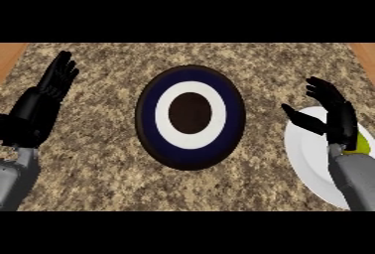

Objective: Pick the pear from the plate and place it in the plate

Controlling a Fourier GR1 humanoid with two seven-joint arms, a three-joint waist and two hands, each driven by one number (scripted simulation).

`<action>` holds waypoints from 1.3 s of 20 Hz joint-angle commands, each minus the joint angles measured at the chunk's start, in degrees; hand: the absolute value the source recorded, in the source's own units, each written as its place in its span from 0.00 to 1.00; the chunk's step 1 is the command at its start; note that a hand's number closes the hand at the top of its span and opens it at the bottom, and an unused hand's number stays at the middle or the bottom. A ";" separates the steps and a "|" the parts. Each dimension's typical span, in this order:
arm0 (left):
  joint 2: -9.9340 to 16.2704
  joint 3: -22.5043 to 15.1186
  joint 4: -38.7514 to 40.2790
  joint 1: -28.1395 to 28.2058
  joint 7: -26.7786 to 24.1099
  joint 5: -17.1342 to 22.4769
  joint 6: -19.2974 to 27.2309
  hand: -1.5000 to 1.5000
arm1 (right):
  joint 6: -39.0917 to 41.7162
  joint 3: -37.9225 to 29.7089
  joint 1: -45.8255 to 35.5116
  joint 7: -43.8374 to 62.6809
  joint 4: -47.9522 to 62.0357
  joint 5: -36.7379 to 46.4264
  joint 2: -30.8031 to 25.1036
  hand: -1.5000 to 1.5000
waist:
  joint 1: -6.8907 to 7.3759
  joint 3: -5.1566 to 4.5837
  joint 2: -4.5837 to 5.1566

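We see our right hand (333,116) above the white plate (307,154) at the counter's right edge, fingers bent slightly inward and thumb spread, holding nothing. The pear (361,145) lies on that plate, mostly hidden behind the wrist, only a yellow-green sliver showing. To grasp well, we judge the hand should lower and curl round the fruit before lifting toward the dark ringed plate (190,117). Our left hand (45,94) rests open at the left edge

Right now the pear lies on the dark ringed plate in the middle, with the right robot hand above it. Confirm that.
Wrong plate. The head view shows the pear on the white plate at the right, with the right robot hand above it; the dark ringed plate holds nothing.
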 commanded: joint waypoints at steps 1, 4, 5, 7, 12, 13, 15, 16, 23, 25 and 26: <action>-0.33 1.72 2.27 -2.47 -0.28 -0.52 -1.01 0.50 | 0.01 -6.59 -0.10 -9.59 3.99 -2.36 1.26 0.00 | -1.00 -0.03 -0.26; -1.64 1.93 0.70 0.95 -0.92 -2.32 -1.57 0.50 | -2.33 -6.12 -1.04 -4.95 -0.58 1.28 -1.25 0.00 | -0.97 -0.11 -0.53; -1.37 2.81 2.87 0.71 -3.04 -1.63 -3.03 0.50 | 0.51 -7.09 -0.14 -3.37 -1.10 1.04 -5.77 0.00 | -1.22 -0.13 -0.52; -2.10 2.32 1.49 0.69 -1.81 -2.27 -1.18 0.50 | 1.47 -5.16 -5.04 7.54 -0.75 3.73 -11.89 0.00 | -1.00 -0.19 -0.53; -3.40 -0.41 -1.81 1.49 0.70 -3.96 0.65 0.50 | 11.33 1.45 -5.55 24.60 0.40 8.17 -22.70 0.00 | -0.51 -0.32 -0.73; -2.19 1.56 -0.39 1.01 -0.06 -2.57 -0.88 0.50 | 14.20 2.14 -6.63 28.93 -0.66 7.96 -25.04 0.00 | -0.77 -0.41 -0.74; -2.05 1.24 0.80 0.88 -0.56 -2.60 -1.97 0.50 | 20.86 5.49 -7.42 33.81 0.11 8.77 -27.78 0.00 | -0.38 -0.46 -0.45; -3.59 0.72 0.55 -0.01 -0.09 -2.65 -0.96 0.50 | 24.50 5.52 -8.98 36.64 0.13 7.46 -28.93 0.00 | -0.47 -0.38 -0.44; -2.54 2.37 -0.15 2.04 -0.55 -3.15 -1.89 0.50 | 42.20 8.60 -11.08 49.94 -2.16 1.49 -30.32 0.00 | -0.49 -0.20 -0.59; -3.02 2.13 0.01 0.44 0.08 -3.51 -2.79 0.50 | 44.81 8.06 -14.39 50.58 3.01 2.06 -28.69 0.00 | -0.09 -0.13 -0.30; -4.74 1.82 -2.71 1.79 1.07 -4.93 0.06 0.50 | 44.49 7.94 -11.86 50.41 0.45 3.00 -28.42 0.00 | -0.54 -0.12 -0.50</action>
